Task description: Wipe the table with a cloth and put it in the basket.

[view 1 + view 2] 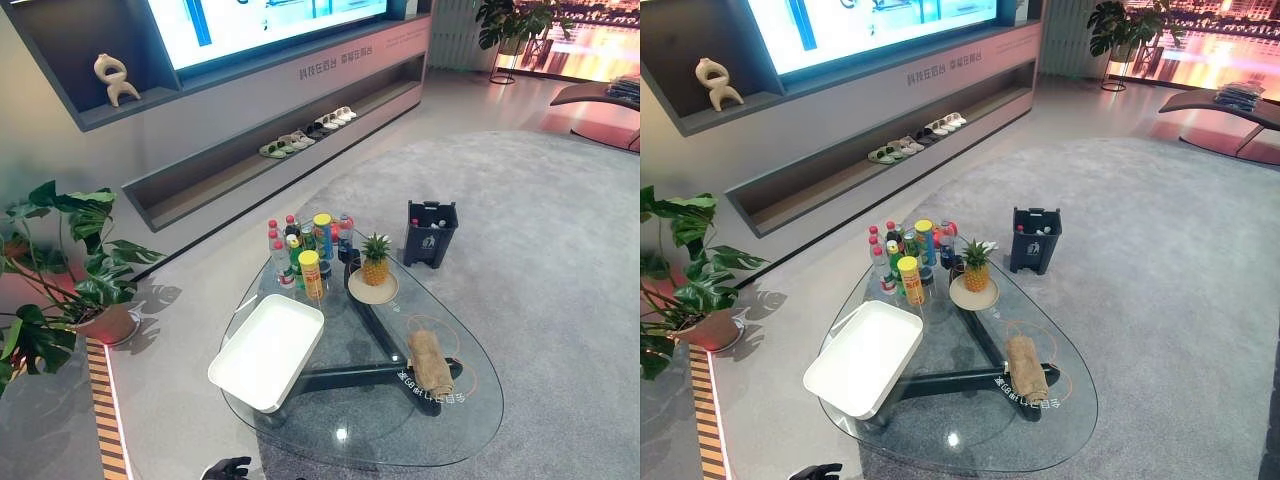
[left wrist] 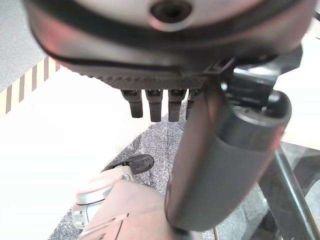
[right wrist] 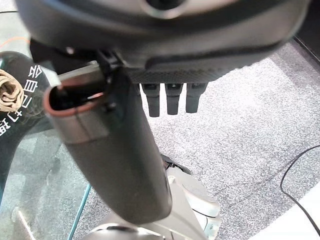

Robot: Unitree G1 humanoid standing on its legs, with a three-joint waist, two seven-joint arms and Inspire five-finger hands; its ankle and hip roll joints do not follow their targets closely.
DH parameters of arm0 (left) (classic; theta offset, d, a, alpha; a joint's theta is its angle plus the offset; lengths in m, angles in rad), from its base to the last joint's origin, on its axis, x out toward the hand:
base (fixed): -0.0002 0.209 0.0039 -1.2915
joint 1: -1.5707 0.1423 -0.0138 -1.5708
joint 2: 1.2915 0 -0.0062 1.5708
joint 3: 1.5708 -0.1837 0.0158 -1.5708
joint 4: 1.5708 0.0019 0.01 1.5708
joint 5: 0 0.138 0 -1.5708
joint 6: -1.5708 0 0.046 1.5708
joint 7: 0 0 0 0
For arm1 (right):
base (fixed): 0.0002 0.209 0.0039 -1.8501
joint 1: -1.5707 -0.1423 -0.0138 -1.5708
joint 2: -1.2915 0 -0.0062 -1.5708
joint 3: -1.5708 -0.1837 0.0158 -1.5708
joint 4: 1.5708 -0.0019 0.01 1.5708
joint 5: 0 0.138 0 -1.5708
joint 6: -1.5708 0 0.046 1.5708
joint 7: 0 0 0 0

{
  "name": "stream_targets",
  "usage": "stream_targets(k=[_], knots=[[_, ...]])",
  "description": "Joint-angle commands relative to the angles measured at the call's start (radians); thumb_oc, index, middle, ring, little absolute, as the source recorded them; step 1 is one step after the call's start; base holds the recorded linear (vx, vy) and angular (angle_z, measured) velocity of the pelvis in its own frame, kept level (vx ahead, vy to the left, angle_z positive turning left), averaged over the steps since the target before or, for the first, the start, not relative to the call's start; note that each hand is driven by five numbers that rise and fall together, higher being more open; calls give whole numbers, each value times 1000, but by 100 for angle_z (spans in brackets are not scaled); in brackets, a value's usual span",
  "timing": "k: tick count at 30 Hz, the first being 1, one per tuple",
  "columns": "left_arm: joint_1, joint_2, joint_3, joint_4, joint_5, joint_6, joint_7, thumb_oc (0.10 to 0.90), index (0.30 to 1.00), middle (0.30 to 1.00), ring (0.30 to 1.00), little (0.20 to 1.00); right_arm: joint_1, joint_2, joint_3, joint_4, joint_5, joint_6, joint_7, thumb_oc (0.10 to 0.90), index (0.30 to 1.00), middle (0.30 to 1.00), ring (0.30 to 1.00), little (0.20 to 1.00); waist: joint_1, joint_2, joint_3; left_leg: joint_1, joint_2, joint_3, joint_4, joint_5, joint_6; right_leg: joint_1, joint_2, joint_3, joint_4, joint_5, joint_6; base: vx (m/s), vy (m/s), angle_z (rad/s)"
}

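While both our left hand (image 2: 155, 107) and right hand (image 3: 170, 102) hang relaxed and empty, the cloth (image 1: 430, 362) lies untouched on the glass table (image 1: 400, 440) beside the white basket (image 1: 266, 350), so reaching for it comes next.
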Motion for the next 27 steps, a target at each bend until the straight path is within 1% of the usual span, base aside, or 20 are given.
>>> stream_targets(k=[1,7,12,15,18,19,21,25,26,27], knots=[[-69,31,-10,33,14,-10,9,800,900,900,900,900,-69,13,-23,44,-15,-2,-23,800,900,900,900,900,11,-63,32,57,-22,40,6,-72,16,29,-50,13,5,-10,21,0,0,0],[-68,34,-3,36,11,-9,9,800,900,900,900,900,-69,11,-25,45,-12,1,-27,800,900,900,900,900,12,-63,33,55,-23,39,6,-71,16,28,-50,13,5,-9,22,0,0,0],[-55,41,6,34,3,-7,13,800,900,900,900,900,-61,0,-35,44,-34,8,-28,800,900,900,900,900,12,-64,41,49,-24,40,6,-67,15,21,-49,14,5,-5,24,40,1,0],[-47,51,13,30,-6,-4,19,800,900,900,900,900,-56,-15,-26,44,-91,20,-15,800,900,900,900,900,15,-65,55,36,-25,41,6,-60,15,9,-48,13,5,2,25,36,3,0],[-44,68,32,30,-26,-2,33,800,900,900,900,900,-49,-28,-13,49,-149,21,-33,800,900,900,900,900,16,-67,73,21,-26,39,6,-51,15,-6,-45,15,5,9,25,53,4,0],[-44,69,33,29,-26,-2,33,800,900,900,900,900,-49,-29,-12,49,-150,20,-35,800,900,900,900,900,16,-67,73,20,-26,38,6,-50,15,-7,-45,15,5,10,25,0,0,0],[-67,88,49,20,-72,4,43,800,900,900,900,900,-61,-50,5,36,-172,16,-77,800,900,900,900,900,16,-65,106,-14,-31,30,6,-38,16,-42,-43,24,5,23,23,-41,7,0],[-140,111,54,6,-130,3,45,800,900,900,900,900,-125,-77,21,7,-138,17,-126,800,900,900,900,900,7,-58,187,-80,-34,22,6,-17,23,-120,-36,46,11,45,12,-210,14,1],[-164,115,48,4,-138,3,45,800,900,900,900,900,-144,-83,24,0,-136,16,-132,800,900,900,900,900,4,-55,211,-101,-34,18,6,-5,25,-147,-32,55,26,46,6,-287,-3,10],[-207,121,29,3,-167,4,48,800,900,900,900,900,-171,-91,36,-6,-126,10,-139,800,900,900,900,900,2,-53,250,-136,-34,10,20,10,25,-184,-26,65,54,43,-4,-253,-13,13]])
